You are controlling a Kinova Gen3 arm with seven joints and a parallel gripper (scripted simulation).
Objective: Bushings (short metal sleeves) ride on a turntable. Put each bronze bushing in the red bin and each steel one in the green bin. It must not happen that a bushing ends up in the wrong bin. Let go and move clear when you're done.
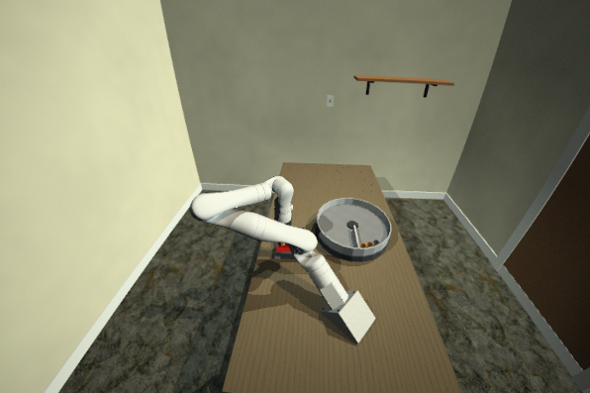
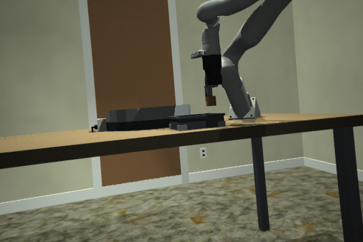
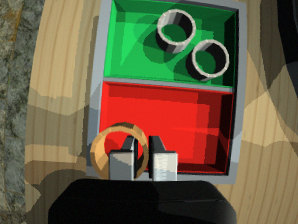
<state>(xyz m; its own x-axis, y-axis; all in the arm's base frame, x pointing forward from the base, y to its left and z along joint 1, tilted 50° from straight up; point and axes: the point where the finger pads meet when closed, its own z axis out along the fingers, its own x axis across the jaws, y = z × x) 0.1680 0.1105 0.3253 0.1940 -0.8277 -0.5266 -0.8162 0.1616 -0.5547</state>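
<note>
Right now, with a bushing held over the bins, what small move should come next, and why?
Probably a short shift toward the middle of the red bin before letting go. The pincer holds a bronze bushing that, in the wrist view, hangs over the bin's near outer corner, overlapping the rim, so dropping it here might miss.

White, smooth, tubular seven-joint arm (image 1: 257, 227), rounded elbow housings, faint dark seam lines at the joints; reads grey in exterior-view shade. Bolted to a white wedge-shaped base block (image 1: 360, 318) with grey side faces and small round holes in the flank. Wrist end carries a small grey bracket (image 2: 197, 53) sticking out sideways, then a matte black boxy gripper body (image 2: 212, 69). Short light-grey rectangular fingers with dark inner faces. No cables or markings visible.
</note>
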